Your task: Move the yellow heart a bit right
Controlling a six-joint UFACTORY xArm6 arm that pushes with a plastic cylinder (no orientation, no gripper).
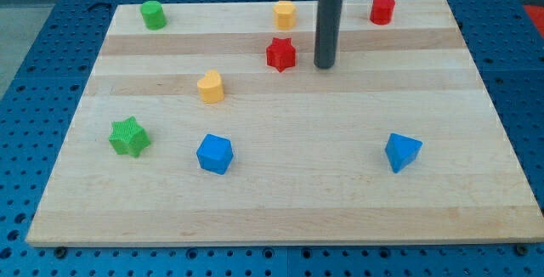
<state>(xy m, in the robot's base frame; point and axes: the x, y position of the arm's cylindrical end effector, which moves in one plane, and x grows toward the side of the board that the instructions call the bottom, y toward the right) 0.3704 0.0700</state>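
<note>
The yellow heart [211,87] is a small, chunky block with a rounded, lobed top, lying flat on the wooden counter [340,192] left of centre. To its right and slightly toward the view's top sits the red star [280,53]. Just beside that star, on its right, my tip [324,65] rests on the counter, well apart from the heart. The rod carries no gripper, so nothing is grasped.
</note>
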